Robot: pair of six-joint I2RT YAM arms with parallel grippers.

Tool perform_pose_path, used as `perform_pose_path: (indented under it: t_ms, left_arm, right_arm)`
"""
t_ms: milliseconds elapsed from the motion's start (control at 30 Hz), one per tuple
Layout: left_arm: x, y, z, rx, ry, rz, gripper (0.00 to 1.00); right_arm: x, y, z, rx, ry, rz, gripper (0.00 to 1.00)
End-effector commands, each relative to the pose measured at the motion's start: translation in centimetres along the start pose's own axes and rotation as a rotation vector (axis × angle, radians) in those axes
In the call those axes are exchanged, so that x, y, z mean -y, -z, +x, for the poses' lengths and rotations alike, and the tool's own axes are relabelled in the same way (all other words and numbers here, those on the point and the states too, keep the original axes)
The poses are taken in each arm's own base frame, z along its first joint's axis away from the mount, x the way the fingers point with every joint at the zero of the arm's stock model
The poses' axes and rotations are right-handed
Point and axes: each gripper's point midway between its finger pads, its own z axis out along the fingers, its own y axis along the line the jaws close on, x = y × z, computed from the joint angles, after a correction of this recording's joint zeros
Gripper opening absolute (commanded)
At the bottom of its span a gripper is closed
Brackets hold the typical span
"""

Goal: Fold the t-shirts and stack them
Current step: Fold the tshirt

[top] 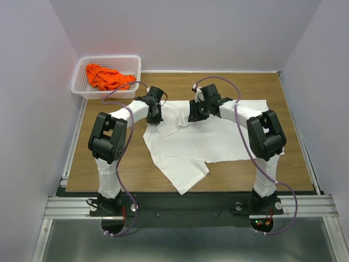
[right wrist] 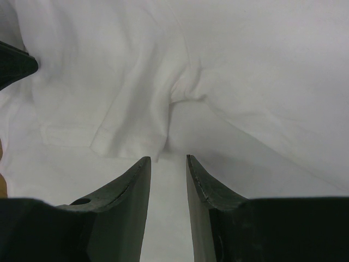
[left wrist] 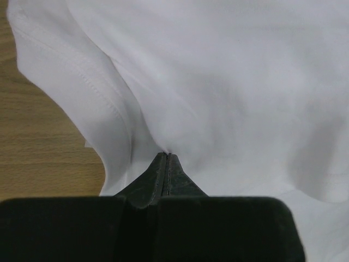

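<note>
One white t-shirt (top: 218, 143) lay spread on the desk (top: 297, 164), left end effector (left wrist: 166, 156) clamped on its cloth, right end effector (right wrist: 168, 159) parted and empty, so starting the fold likely needed a second grip.

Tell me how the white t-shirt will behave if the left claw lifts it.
Probably floppy: the white t-shirt lies creased and folded, and cloth puckers toward the shut left claw, so it should drape rather than hold shape. Likely light, being thin cloth. Most of it may drag across the table at first.
</note>
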Motion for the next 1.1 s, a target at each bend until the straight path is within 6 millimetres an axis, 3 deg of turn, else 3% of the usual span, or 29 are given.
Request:
perform_pose_path:
  t_ms: [0, 333, 733, 1067]
  left_arm:
    - [0.7, 2.4, -2.6, 0.064, -0.022, 0.013, 0.0]
    - [-0.6, 4.4, -3.1, 0.06, -0.06, -0.053, 0.0]
    - [-1.1, 5.4, -2.7, 0.01, -0.116, -0.072, 0.0]
    - [-1.7, 4.6, -2.5, -0.026, -0.148, -0.11, 0.0]
  right_arm:
    - [-1.2, 0.3, -2.4, 0.056, 0.046, -0.044, 0.38]
    - [-2.5, 0.5, -1.9, 0.045, 0.1, -0.086, 0.38]
    - [-3.4, 0.8, -1.3, 0.03, 0.109, -0.125, 0.38]
    - [-4.3, 0.0, -0.3, 0.007, 0.146, -0.125, 0.39]
